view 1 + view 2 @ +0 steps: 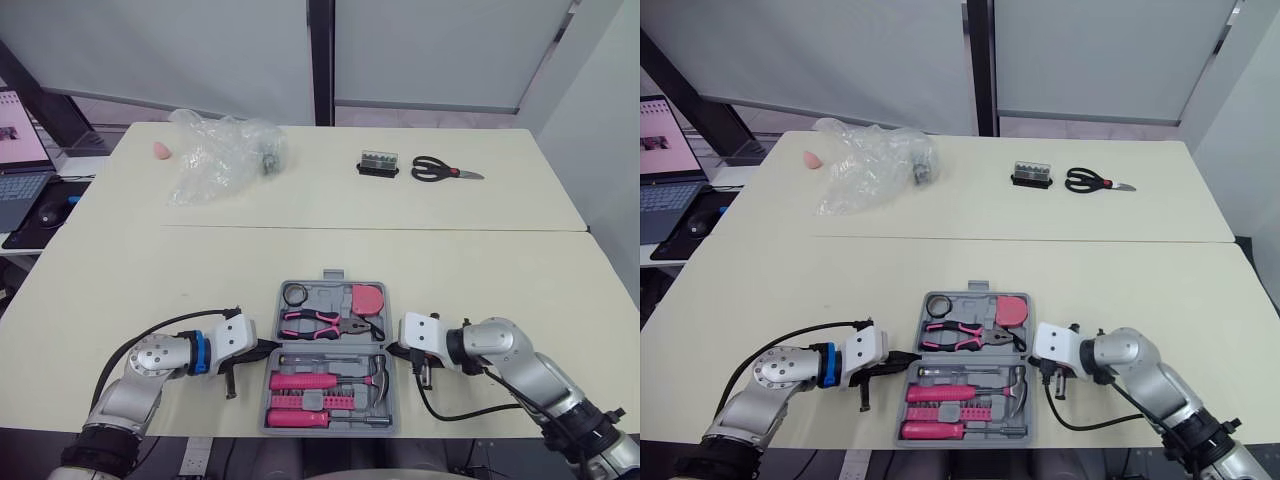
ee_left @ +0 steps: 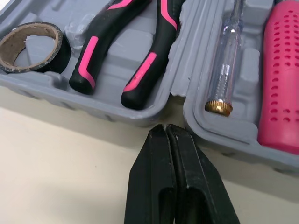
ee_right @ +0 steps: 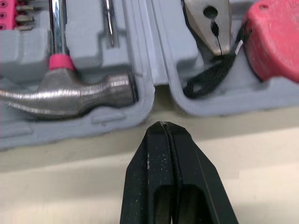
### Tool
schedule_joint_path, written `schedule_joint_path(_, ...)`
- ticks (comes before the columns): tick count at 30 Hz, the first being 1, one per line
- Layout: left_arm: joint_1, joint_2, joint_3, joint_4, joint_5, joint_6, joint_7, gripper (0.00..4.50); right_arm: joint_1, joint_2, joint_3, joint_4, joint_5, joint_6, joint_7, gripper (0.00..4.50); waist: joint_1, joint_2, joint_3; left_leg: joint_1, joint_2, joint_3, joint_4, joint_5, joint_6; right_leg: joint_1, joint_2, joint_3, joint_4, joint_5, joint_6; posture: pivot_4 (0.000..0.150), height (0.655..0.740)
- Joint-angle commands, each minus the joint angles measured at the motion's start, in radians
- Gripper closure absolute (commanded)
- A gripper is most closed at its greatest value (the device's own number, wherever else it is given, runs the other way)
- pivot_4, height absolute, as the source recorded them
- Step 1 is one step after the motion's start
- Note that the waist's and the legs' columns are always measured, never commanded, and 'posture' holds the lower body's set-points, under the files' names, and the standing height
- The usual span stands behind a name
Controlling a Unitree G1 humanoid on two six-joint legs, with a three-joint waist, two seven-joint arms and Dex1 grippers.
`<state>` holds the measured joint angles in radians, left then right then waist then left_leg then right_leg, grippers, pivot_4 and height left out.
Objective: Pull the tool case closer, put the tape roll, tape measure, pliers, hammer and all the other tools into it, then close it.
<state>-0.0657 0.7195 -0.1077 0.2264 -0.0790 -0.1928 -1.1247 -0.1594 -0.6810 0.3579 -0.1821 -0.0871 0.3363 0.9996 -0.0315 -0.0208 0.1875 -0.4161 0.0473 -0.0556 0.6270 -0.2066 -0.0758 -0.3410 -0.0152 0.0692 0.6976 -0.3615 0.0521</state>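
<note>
In the open tool case point(image 1: 320, 294): pliers point(image 1: 320, 322), hammer point(image 1: 330, 380); tape roll point(image 1: 295, 294).

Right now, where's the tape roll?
In the left eye view, the tape roll lies in the far half of the case, at its far-left corner, just beyond the pliers' handles. The left gripper is at the case's left edge.

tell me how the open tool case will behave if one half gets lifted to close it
The tool case looks like rigid moulded plastic, so it should probably fold at its middle rather than flex. Holding the hammer and pliers, it is likely heavy. Shaped recesses may keep them seated.
</note>
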Motion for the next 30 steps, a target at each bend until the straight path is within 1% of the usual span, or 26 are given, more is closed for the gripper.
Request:
schedule_joint_path(1,0.029,0.064,0.079,0.036,-0.039,-0.024,-0.011,4.48,0.047,-0.067,-0.089,-0.017,0.022,-0.022,-0.011,4.50,-0.001,0.000,0.000,0.000,0.000,0.000,0.000,0.000,0.000,0.000,0.000,0.000,0.000,0.000,0.000,0.150,0.7400)
schedule_joint_path(4,0.066,0.105,0.120,-0.033,-0.112,0.014,-0.052,4.48,0.087,-0.108,-0.124,-0.021,0.029,-0.022,-0.013,4.50,-0.004,0.000,0.000,0.000,0.001,0.000,-0.001,0.000,0.000,0.000,0.000,0.000,0.000,0.000,0.000,0.150,0.7400)
schedule_joint_path(6,0.146,0.141,0.147,-0.236,-0.222,0.117,-0.097,4.48,0.127,-0.126,-0.156,-0.034,0.038,-0.015,-0.023,4.50,-0.002,0.000,0.000,0.000,0.001,0.000,-0.001,0.000,0.000,-0.001,0.001,0.000,0.000,0.000,0.000,0.150,0.7400)
schedule_joint_path(8,0.217,0.171,0.147,-0.402,-0.290,0.201,-0.119,4.48,0.149,-0.131,-0.171,-0.039,0.035,-0.012,-0.042,4.50,0.000,0.000,0.000,-0.001,0.000,0.001,-0.001,0.000,0.000,0.000,-0.001,0.000,-0.001,0.000,0.000,0.150,0.7400)
schedule_joint_path(10,0.260,0.178,0.120,-0.513,-0.301,0.247,-0.112,4.48,0.159,-0.121,-0.176,-0.040,0.035,-0.005,-0.058,4.50,0.002,0.000,0.000,0.000,-0.001,0.002,-0.001,0.000,0.000,0.002,-0.003,0.001,-0.002,0.000,0.000,0.150,0.7400)
schedule_joint_path(12,0.267,0.166,0.084,-0.566,-0.280,0.268,-0.097,4.48,0.160,-0.107,-0.173,-0.045,0.040,0.007,-0.072,4.50,0.003,0.000,0.000,0.002,-0.001,0.001,-0.001,0.000,0.000,0.004,-0.003,0.000,-0.002,0.000,0.000,0.150,0.7400)
schedule_joint_path(15,0.228,0.114,-0.007,-0.571,-0.207,0.286,-0.050,4.48,0.160,-0.085,-0.162,-0.068,0.045,0.029,-0.088,4.50,0.001,0.000,0.000,0.003,-0.001,0.000,-0.001,0.000,0.000,0.004,-0.001,0.001,-0.002,0.000,0.000,0.150,0.7400)
schedule_joint_path(20,0.172,0.060,-0.105,-0.513,-0.097,0.246,-0.009,4.48,0.156,-0.083,-0.153,-0.078,0.042,0.040,-0.093,4.50,-0.001,0.000,0.000,0.002,-0.001,0.001,-0.001,0.000,0.000,0.004,-0.001,0.001,-0.002,0.000,0.000,0.150,0.7400)
schedule_joint_path(25,0.148,0.048,-0.160,-0.466,-0.043,0.215,-0.013,4.48,0.141,-0.083,-0.153,-0.069,0.034,0.041,-0.100,4.50,0.000,0.000,0.000,0.002,0.000,0.000,-0.001,0.000,0.000,0.004,0.000,0.001,-0.002,0.000,0.000,0.150,0.7400)
schedule_joint_path(30,0.121,0.028,-0.194,-0.444,-0.041,0.214,-0.021,4.48,0.129,-0.075,-0.146,-0.061,0.026,0.042,-0.110,4.50,0.000,0.000,0.000,0.002,0.000,0.000,-0.001,0.000,0.000,0.004,0.000,0.000,-0.002,0.000,0.000,0.150,0.7400)
